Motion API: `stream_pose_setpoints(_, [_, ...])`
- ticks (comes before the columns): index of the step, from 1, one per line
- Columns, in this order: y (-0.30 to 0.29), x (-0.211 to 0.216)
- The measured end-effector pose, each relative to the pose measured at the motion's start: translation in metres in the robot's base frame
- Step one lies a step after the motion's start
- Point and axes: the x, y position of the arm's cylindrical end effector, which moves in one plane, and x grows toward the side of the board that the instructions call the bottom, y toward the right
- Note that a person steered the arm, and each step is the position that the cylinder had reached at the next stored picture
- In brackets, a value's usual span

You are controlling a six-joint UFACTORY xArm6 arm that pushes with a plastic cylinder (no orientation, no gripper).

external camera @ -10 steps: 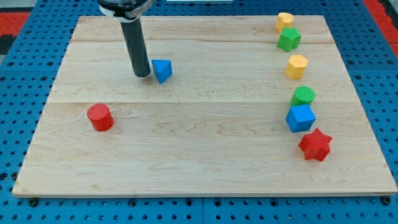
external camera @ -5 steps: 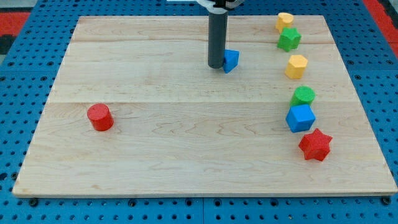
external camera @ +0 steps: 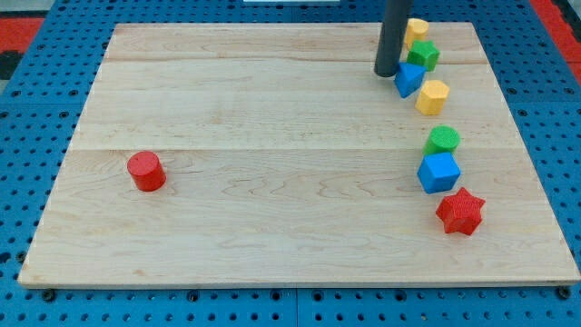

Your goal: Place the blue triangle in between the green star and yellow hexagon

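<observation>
The blue triangle (external camera: pixel 408 79) lies near the view's top right, just below and left of the green star (external camera: pixel 423 55) and touching or almost touching the yellow hexagon (external camera: pixel 433 96) to its lower right. My tip (external camera: pixel 387 74) rests against the triangle's left side. The rod rises out of the view's top.
A second yellow block (external camera: pixel 417 28) sits above the green star. A green cylinder (external camera: pixel 443 139), a blue cube (external camera: pixel 438 172) and a red star (external camera: pixel 460 211) line the board's right side. A red cylinder (external camera: pixel 145 171) stands at the left. The wooden board (external camera: pixel 272 209) lies on a blue pegboard.
My tip has swept right across the top of the board, pushing the blue triangle from the upper left-centre to the gap beside the green star and yellow hexagon.
</observation>
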Motion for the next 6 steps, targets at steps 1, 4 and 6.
stream_pose_setpoints(1, [-0.004, -0.005])
stream_pose_setpoints(4, [0.002, 0.018])
stream_pose_setpoints(6, [-0.002, 0.016])
